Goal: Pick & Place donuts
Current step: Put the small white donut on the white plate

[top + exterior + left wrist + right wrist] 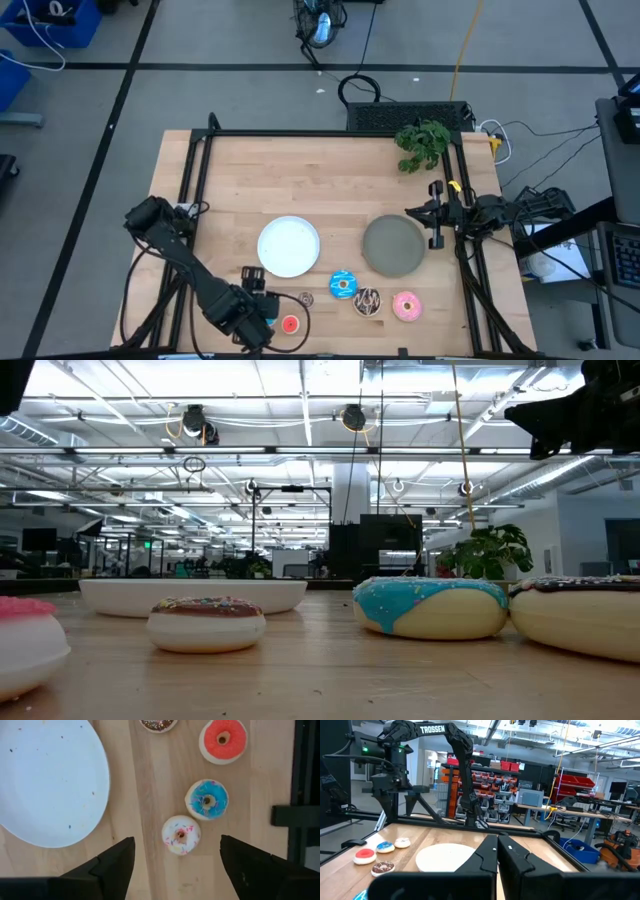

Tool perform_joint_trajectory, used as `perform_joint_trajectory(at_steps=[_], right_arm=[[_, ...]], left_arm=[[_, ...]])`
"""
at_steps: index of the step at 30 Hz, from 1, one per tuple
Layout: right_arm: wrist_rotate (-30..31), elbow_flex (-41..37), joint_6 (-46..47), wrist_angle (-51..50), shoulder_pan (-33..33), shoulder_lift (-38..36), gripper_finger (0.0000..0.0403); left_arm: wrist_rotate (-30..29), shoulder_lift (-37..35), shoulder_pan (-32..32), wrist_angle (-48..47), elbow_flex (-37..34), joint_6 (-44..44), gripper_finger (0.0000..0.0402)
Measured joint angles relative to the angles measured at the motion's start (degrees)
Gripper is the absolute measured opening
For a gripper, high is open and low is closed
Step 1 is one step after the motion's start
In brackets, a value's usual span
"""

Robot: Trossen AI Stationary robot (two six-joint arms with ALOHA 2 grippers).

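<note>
High view: left gripper is over the near-left part of the counter, above the cluster of small donuts. Right gripper sits at the right edge of the counter, just beside the grey plate.

Left wrist view: jaws of the left gripper stand wide apart, holding nothing. The small white-pink donut lies on the counter between the two fingers, closest to them and touching neither. Just past it lies the small blue donut, then the small red donut. The small brown sprinkled donut is farthest out, cut by the picture edge. The white plate lies off to one side of the jaws, well apart from the small donuts.

Right wrist view: jaws of the right gripper are pressed together, nothing between them. Ahead of them lies the white plate.

High view, further: three larger donuts sit in a row along the near edge, between the two grippers: blue donut, dark chocolate sprinkled donut, pink donut. All lie on bare counter; both plates carry none. A green plant stands at the far right corner.
</note>
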Motion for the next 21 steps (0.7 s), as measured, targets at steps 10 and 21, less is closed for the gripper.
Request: perform_joint_trajectory(at_steps=[10, 21], right_arm=[[0.00, -0.01, -0.09, -0.01, 0.00, 0.00, 0.0000], [0.02, -0.01, -0.11, -0.02, 0.00, 0.00, 0.0000]], left_arm=[[1.75, -0.01, 0.02, 8.72, -4.41, 2.99, 0.0292], [2.59, 0.00, -0.35, 10.41, -9.84, 1.64, 0.0292]])
